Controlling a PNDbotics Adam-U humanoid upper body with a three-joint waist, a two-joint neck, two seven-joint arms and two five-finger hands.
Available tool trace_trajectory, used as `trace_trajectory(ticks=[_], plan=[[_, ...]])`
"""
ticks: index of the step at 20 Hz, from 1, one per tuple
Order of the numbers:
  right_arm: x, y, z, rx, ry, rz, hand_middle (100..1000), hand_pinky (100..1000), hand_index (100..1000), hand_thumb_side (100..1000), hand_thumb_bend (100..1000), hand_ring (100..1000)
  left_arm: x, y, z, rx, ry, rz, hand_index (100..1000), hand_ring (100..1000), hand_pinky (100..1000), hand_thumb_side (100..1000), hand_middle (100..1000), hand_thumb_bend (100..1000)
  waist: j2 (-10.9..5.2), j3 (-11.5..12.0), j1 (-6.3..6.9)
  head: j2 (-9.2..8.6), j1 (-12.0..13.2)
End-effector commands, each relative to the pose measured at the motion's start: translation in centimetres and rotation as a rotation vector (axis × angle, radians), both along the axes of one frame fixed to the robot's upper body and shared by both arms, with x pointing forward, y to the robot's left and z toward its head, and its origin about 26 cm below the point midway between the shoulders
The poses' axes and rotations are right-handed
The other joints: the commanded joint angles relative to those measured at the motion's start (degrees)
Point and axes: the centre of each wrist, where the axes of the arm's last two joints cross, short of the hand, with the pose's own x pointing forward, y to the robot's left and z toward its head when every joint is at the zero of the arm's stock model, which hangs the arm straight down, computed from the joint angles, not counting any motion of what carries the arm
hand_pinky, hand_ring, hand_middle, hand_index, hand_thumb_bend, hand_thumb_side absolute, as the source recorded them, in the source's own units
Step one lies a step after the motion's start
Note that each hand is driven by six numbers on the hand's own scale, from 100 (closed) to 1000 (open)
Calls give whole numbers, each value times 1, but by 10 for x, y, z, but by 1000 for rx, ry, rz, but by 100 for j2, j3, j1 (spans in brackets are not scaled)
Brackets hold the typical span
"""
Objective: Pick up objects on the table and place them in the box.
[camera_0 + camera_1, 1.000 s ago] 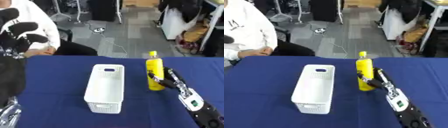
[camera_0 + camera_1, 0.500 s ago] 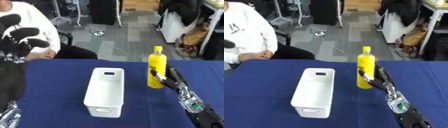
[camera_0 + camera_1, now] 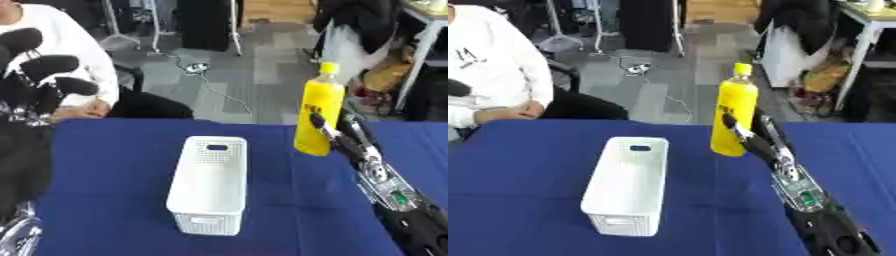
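On a blue-covered tabletop (image 3: 527, 165), a white perforated box (image 3: 626, 185) lies lengthwise, one short end toward the robot and the other toward the far edge, open side up and with nothing visible inside. To its right, a little farther back, is a yellow bottle (image 3: 733, 117) with a yellow cap, upright, its long axis vertical and its base lifted clear of the cloth near the far edge. The bottle is apart from the box, with bare cloth between them, so the carry to come would run leftward and toward the robot. The robot's right hand (image 3: 756, 138), much the nearer of the two, reaches in from the lower right along a black-and-silver forearm, its fingers (image 3: 731, 122) wrapped against the bottle's lower right side, grasping it. The left hand (image 3: 42, 82) shows at the left edge of the left eye view, raised well clear of the box, its dark fingers open and holding nothing.
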Motion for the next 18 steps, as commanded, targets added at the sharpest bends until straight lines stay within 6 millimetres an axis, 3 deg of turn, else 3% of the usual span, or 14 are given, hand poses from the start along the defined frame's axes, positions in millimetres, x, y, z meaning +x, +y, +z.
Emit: trace_trajectory(ticks=[1,10,18], plan=[[2,11,31,-25,-40,71,100,100,413,673,265,100,-3,3,7,24,-26,1,860,751,687,912,849,262,-119,0,0,-19,35],[7,39,55,-85,-53,230,100,100,410,673,280,100,-2,-1,12,7,-25,-15,860,752,690,910,849,265,-110,98,-76,-8,101],[7,49,58,-70,-38,286,100,100,414,666,278,100,-1,-10,22,-14,-27,-51,860,754,694,908,849,267,-61,278,-152,22,116]])
